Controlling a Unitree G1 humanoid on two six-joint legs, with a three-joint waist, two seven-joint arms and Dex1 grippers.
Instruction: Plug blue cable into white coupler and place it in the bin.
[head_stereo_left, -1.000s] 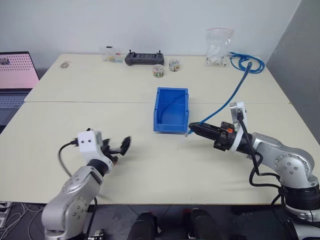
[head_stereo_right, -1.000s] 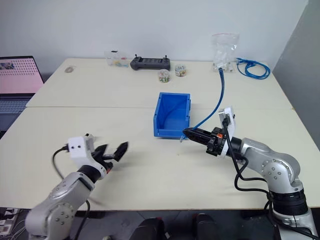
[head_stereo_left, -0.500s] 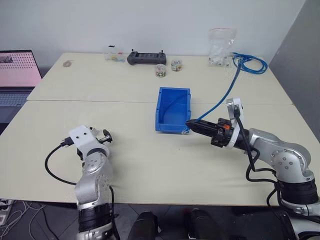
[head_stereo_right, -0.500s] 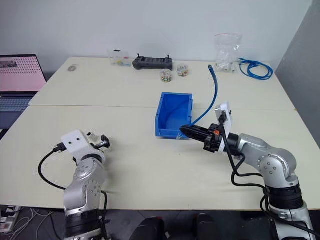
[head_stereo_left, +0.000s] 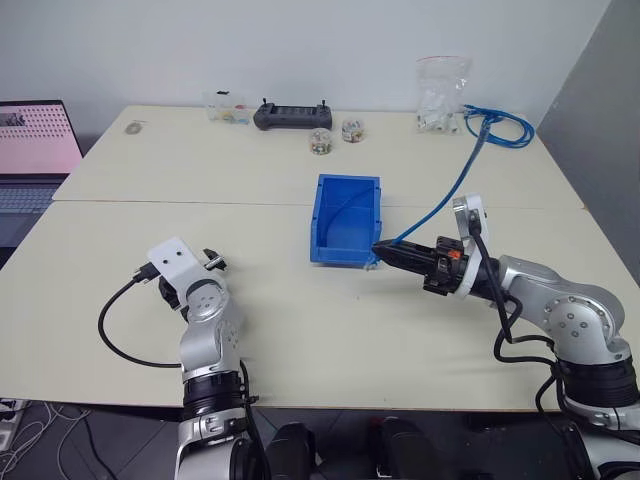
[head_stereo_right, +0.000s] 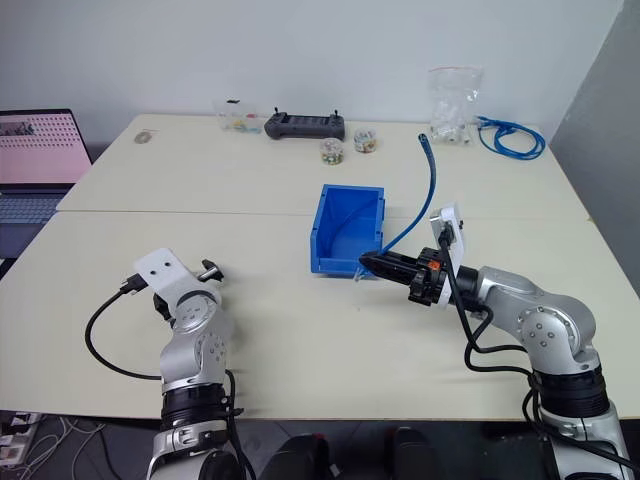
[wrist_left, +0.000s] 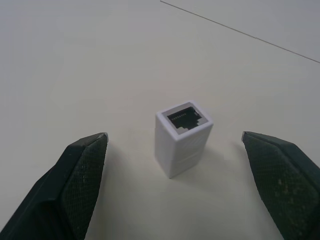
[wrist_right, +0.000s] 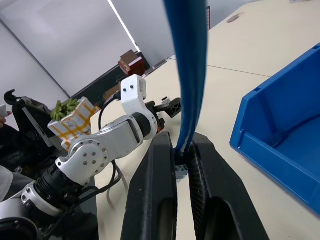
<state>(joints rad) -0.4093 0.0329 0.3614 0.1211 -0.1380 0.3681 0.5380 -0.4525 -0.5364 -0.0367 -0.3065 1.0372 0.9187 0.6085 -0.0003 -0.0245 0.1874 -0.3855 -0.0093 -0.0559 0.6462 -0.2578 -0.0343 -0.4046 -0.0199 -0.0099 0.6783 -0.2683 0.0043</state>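
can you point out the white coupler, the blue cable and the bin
white coupler (wrist_left: 183, 143), left wrist view, on its front side wall below the socket opening
blue cable (head_stereo_left: 452, 193), left eye view, on the raised stretch above the right gripper
bin (head_stereo_left: 344, 256), left eye view, on its lower front lip

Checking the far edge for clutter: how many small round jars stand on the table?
2: one jar and another jar side by side, right of the black controller.

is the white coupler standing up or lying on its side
Standing upright: the white coupler rests on end on the table, its dark socket facing up.
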